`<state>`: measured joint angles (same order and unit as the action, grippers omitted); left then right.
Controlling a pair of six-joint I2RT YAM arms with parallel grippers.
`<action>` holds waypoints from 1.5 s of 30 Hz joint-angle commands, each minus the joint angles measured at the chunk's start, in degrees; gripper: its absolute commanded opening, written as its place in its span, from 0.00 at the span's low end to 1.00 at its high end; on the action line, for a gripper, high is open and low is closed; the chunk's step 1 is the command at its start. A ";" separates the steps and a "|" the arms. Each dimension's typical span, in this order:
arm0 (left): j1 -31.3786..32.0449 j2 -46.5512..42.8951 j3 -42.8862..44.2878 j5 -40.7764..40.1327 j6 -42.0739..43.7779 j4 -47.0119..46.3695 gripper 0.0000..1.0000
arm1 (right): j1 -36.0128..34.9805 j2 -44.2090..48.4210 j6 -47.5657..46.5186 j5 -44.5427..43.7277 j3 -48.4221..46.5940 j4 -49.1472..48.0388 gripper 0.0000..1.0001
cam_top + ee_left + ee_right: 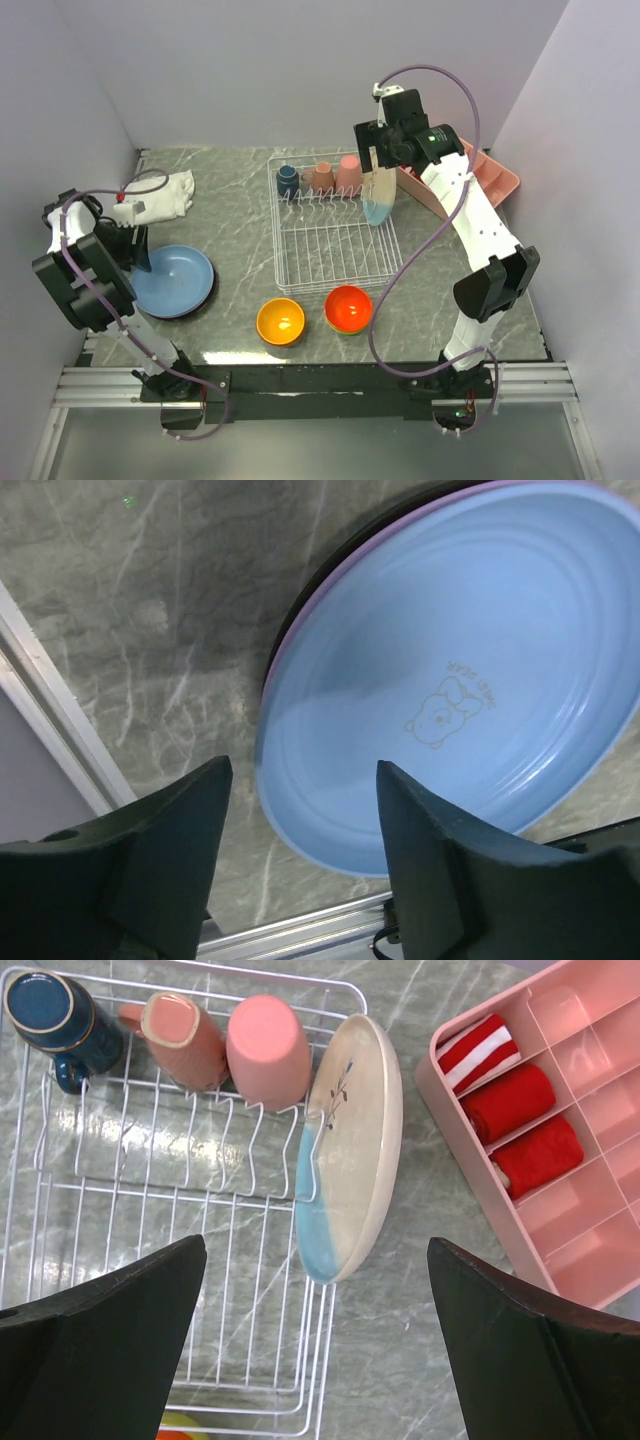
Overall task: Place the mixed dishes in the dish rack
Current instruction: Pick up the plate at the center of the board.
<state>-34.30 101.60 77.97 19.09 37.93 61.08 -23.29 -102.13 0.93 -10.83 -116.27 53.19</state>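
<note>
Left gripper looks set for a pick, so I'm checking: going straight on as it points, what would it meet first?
Probably the blue plate, near its rim: that edge lies just ahead of the open left gripper, though depth is unclear.

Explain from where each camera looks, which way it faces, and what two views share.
Top external: above, behind the bases, looking down at the table, blue plate, dish rack; both arms show.
Left wrist: on the left arm, facing down at the blue plate; open left gripper shows.
Right wrist: on the right arm, facing down at the rack, cream plate, pink tray; open right gripper shows.
Shared: top and right wrist both see the cream plate and the cups in the rack.
</note>
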 commanded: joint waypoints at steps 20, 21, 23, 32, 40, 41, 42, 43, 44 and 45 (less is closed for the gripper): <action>-0.15 -0.53 -0.63 -8.46 -5.06 -6.33 0.31 | -1.67 1.58 -1.37 0.72 0.52 -1.51 1.00; -0.15 -0.09 -0.37 -8.28 -4.97 -5.63 0.27 | -1.67 1.67 -1.46 0.46 0.52 -1.60 1.00; -0.06 0.26 0.33 -8.11 -4.89 -4.83 0.27 | -1.85 1.75 -1.54 0.37 0.52 -1.68 1.00; -0.06 3.16 1.57 -7.58 -5.24 -1.93 0.17 | -2.20 1.84 -1.98 -0.33 -0.01 -2.12 1.00; 0.64 1.67 9.36 -2.75 -6.03 4.13 0.01 | -2.37 2.81 -2.25 -1.21 0.69 -2.48 1.00; 1.43 1.15 10.87 -2.14 -5.77 5.27 0.01 | -2.38 2.90 -2.33 -1.30 0.60 -2.48 1.00; 1.87 0.10 12.54 -0.91 -5.59 7.80 0.01 | -2.29 2.81 -2.42 -1.21 0.60 -2.48 1.00; 2.39 -0.26 15.51 0.06 -4.89 9.13 0.01 | -2.37 2.90 -2.42 -1.04 0.52 -2.48 1.00; 3.27 -0.53 17.11 1.20 -4.28 10.62 0.01 | -2.38 3.07 -2.51 -0.60 0.52 -2.48 1.00; 3.63 -0.79 18.69 3.39 -3.92 13.16 0.01 | -2.29 3.16 -2.77 0.88 0.60 -2.65 1.00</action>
<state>-33.08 104.84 88.99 14.24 33.12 66.85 -25.21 -102.10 -0.89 -11.09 -115.79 53.10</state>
